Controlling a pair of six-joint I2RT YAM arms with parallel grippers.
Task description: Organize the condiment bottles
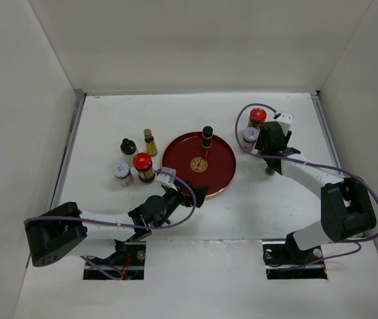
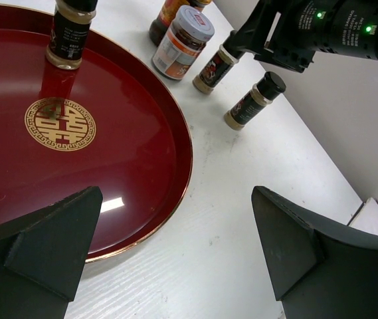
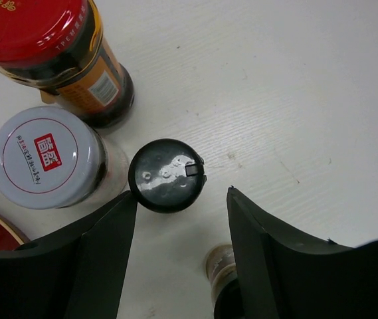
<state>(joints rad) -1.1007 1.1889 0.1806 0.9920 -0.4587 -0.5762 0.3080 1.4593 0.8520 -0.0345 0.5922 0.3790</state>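
From above, a dark bottle stands at the tray's 12 o'clock, four bottles cluster off its 9 o'clock, and more bottles sit at 2 o'clock by the right gripper. Left wrist: the left gripper hangs spread and empty over the tray's rim. Right wrist: that gripper is spread too — a black cap between its jaws, a white-lidded jar at the cap's 9 o'clock.

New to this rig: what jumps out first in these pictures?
A round red tray with a gold emblem sits mid-table, one dark bottle standing at its far edge. The left gripper hangs open over its near rim; the right gripper is open, a black-capped bottle at its fingertips.
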